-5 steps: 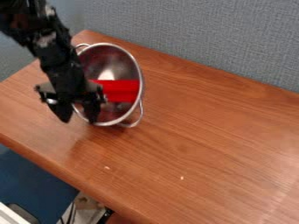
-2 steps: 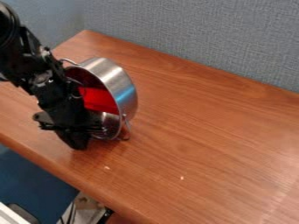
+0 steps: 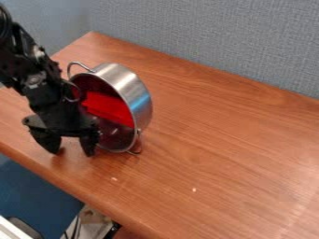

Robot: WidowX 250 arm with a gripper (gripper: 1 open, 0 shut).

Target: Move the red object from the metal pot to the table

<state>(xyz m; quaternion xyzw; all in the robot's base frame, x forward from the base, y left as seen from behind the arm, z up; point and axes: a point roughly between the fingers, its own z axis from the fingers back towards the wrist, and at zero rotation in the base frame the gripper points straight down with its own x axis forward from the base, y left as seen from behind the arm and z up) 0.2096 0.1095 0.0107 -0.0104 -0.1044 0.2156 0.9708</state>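
1. The claw (image 3: pixel 67 140) is pointing steeply down at the near left part of the table (image 3: pixel 225 140), its two black fingers (image 3: pixel 89 142) spread wide apart and gripping nothing.
2. One fingertip is sitting just in front of the pot's lower rim; the other is standing farther left, over bare wood. Whether either tip is touching the tabletop cannot be told.
3. The black arm (image 3: pixel 32 70) is rising from the claw toward the upper left corner and is covering the left edge of the pot's mouth.
4. The pot (image 3: pixel 122 105), a shiny steel cylinder, is lying tipped on its side just right of the claw, its mouth facing left toward the arm and its polished wall facing right.
5. A thin wire handle (image 3: pixel 80 66) is sticking up at the pot's upper left, and another loop is showing at its lower right, against the wood.
6. The red object (image 3: pixel 110 109) is lying inside the tipped pot, filling much of the visible opening; it is not yet on the table.
7. The table is running diagonally across the view, a grey-blue wall (image 3: pixel 237 33) standing behind it.
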